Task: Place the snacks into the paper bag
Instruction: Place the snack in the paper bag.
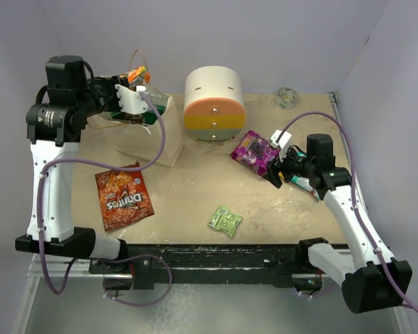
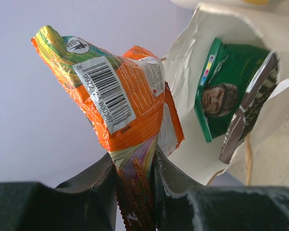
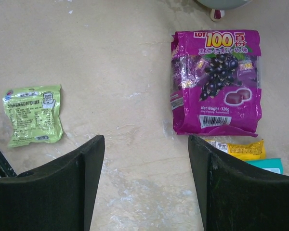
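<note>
Nearest the arm bases: small lime-green packet (image 1: 225,220) flat on the table (image 1: 195,188), alone, well apart from the rest. Left of it, a little farther in, red-orange Doritos bag (image 1: 123,197) lying face up, also untouched. Right side, mid-table: right gripper (image 3: 145,144) released, jaws spread wide with nothing between them, hanging over bare tabletop. Purple packet (image 3: 216,82) lies flat just beyond its right finger, not touched. A yellow packet (image 3: 241,148) and a teal packet (image 3: 267,165) peek out beside that same finger, mostly hidden by it. Farther back on the left: cream-white paper bag (image 1: 164,139) standing, mouth open toward the left arm, thin tan handle loop above it. Left wrist view looks into the mouth: a green packet (image 2: 226,82) and a darker packet edge already inside. Left gripper (image 2: 135,161) raised at the bag's mouth, clenched on the lower end of an orange packet (image 2: 120,106), which sticks up crumpled, barcode label showing, outside the bag. Beyond the bag to the right, round white container (image 1: 214,103) with pastel drawers, near the back wall.
</note>
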Controlling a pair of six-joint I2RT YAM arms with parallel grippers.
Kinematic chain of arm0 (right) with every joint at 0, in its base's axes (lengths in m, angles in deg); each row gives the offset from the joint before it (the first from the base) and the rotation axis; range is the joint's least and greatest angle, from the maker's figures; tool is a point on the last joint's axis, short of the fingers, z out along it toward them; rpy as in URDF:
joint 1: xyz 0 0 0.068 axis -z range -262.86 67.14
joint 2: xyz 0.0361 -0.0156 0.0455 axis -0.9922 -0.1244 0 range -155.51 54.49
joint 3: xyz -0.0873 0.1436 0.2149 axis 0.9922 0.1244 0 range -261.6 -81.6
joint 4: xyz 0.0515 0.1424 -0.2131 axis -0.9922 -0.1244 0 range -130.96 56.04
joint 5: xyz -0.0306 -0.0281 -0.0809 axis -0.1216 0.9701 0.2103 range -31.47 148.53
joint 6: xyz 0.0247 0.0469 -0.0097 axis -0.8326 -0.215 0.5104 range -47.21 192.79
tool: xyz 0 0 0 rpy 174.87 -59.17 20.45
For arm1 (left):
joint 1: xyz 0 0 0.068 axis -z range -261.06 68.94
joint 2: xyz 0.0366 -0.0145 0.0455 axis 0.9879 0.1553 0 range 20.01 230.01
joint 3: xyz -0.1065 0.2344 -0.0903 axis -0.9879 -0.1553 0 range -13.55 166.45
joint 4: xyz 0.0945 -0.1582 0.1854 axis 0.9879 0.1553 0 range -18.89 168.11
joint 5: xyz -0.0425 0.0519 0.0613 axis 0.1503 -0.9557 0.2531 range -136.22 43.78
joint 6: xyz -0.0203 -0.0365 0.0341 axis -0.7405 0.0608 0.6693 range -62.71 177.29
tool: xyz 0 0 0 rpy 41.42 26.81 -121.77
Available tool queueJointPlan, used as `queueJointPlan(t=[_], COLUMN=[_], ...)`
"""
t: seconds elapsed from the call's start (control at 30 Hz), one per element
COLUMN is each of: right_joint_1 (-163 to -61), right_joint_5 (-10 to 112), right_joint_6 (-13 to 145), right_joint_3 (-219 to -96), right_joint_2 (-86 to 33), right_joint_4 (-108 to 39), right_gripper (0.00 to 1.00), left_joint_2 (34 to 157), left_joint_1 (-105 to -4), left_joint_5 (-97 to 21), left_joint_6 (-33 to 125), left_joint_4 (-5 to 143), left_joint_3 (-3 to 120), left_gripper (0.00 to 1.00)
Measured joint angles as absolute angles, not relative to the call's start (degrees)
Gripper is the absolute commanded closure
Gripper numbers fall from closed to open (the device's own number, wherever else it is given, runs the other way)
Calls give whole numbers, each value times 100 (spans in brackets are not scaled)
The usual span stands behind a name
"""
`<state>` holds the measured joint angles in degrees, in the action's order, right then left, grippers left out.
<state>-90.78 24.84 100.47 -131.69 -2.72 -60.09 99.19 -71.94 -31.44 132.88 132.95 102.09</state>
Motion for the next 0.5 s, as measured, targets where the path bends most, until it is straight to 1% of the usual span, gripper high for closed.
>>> queueJointPlan(t=[0.17,0.37,0.5], right_joint_1=[-9078,-9078,-9078], right_joint_5=[2501,2582,2615], right_joint_6=[10060,10087,10113], right_joint_3=[-13169,-13169,-13169], right_joint_2=[-259,-259,-261], right_joint_4=[-6009,-6009,-6009], right_gripper=[28,28,28], left_joint_2=[10312,10913,11219], left_joint_1=[-7968,-8365,-8440], left_joint_5=[-2344,-1594,-1413], left_joint_6=[13983,14562,15006], left_joint_4=[13367,13844,14226], left_joint_3=[10266,10657,10786], left_gripper=[100,100,100])
